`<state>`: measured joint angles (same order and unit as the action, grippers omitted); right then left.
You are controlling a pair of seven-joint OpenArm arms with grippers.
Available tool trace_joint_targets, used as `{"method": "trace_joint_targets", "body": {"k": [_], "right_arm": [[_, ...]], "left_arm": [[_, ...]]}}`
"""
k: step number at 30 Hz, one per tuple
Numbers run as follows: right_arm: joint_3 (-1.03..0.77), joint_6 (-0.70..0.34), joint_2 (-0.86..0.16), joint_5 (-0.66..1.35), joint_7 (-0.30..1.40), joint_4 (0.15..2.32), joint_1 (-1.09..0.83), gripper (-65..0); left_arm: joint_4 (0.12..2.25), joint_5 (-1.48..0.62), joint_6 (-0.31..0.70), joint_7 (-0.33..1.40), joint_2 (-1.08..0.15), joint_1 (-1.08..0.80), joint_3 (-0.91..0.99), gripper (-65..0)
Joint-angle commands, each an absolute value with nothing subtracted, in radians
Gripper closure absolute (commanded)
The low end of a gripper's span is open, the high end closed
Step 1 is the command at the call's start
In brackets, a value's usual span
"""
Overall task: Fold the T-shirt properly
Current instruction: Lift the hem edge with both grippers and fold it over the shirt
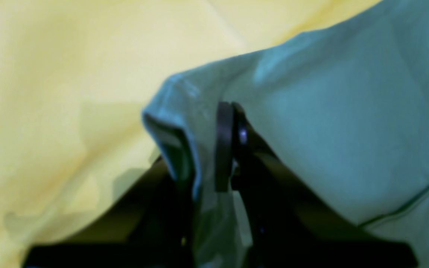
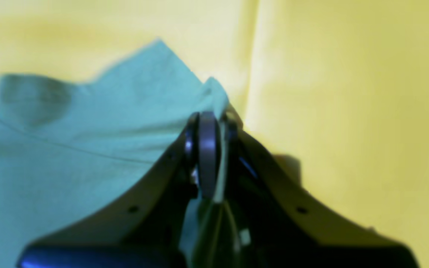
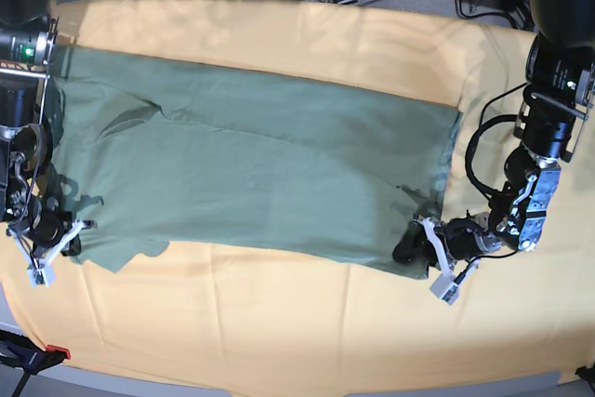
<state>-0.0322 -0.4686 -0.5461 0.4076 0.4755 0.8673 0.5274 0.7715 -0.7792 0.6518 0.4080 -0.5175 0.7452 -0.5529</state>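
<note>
A: Starting at the left edge of the desk, the right tool (image 3: 48, 230) is pressed together, pinching a corner of the T-shirt (image 3: 251, 174) down by the near-left corner. The right wrist view confirms it: green cloth caught between the pads.

B: And the shirt itself?

A: Spread long across the middle of the desk, on the orange-yellow table cloth (image 3: 279, 332), running nearly from the left edge to the right. It already looks doubled lengthwise, I'd say, with ripples near the left end.

B: Over on the right?

A: The left tool (image 3: 429, 250) is pressed together too, pinching the shirt's near-right corner. In the left wrist view the fabric bunches and drapes over the fingers (image 1: 225, 145).

B: So both near corners are held. What's the risk?

A: Uneven travel. If one arm leads, I'd expect the fold to skew. Thin pinches on soft cotton could slip mid-lift. And the table cloth lies right under both grips; if either tool has caught it, it will drag along.
</note>
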Motion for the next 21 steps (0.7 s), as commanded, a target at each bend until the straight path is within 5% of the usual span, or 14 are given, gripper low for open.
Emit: {"method": "trace_joint_targets", "body": {"k": [1, 13, 21], "right_arm": [[-0.037, -0.461, -0.571, 0.414, 0.461, 0.881, 0.571, 0.0], [-0.037, -0.673, -0.573, 0.545, 0.628, 0.881, 0.59, 0.0], [-0.037, -0.698, -0.588, 0.733, 0.867, 0.881, 0.59, 0.0]], "left_arm": [[0.783, -0.794, 0.651, 0.385, -0.532, 0.785, -0.532, 0.0], [0.783, -1.168, 0.698, 0.773, -0.533, 0.785, -0.463, 0.0], [0.783, -1.474, 0.698, 1.127, -0.535, 0.785, -0.463, 0.0]]}}
